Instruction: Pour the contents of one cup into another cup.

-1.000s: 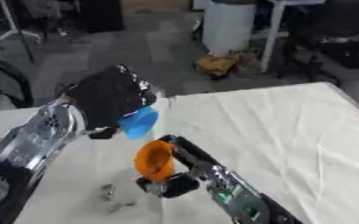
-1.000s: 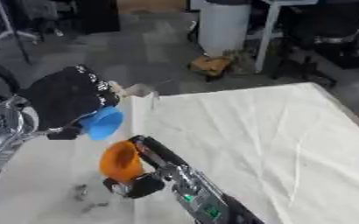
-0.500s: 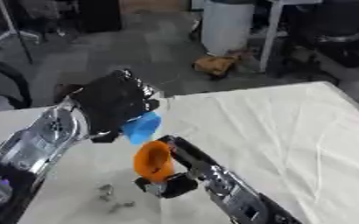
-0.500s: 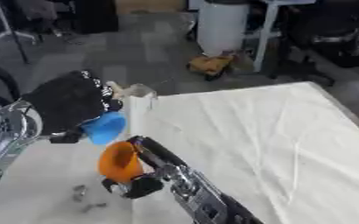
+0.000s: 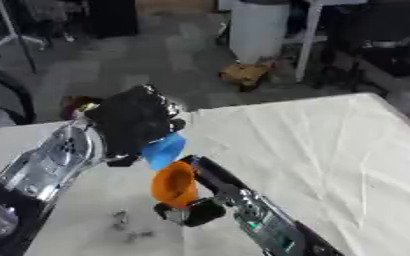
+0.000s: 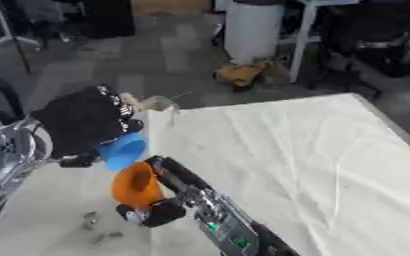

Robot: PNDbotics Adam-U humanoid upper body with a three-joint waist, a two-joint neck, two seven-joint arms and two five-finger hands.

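- Tilting downward from the left hand (image 5: 131,122), the blue cup (image 5: 165,151) was held with its mouth aimed at the orange cup (image 5: 174,184), apparently so that whatever it carried would fall from one into the other.
- The orange cup was held just below and slightly nearer, in the right hand (image 5: 194,210), turned partly on its side, probably to present its opening as the receiver.
- The left hand's fingers were curled round the blue cup, which showed only at the hand's lower right edge.
- The right hand's fingers were closed on the orange cup from its right and from beneath.
- The two rims were seen almost touching, above the near left part of the white cloth-covered table (image 5: 331,140).
- A few small dark bits (image 5: 125,227) lay on the table, near and left of the cups; what they were could not be told.
- No contents could be made out in either cup.
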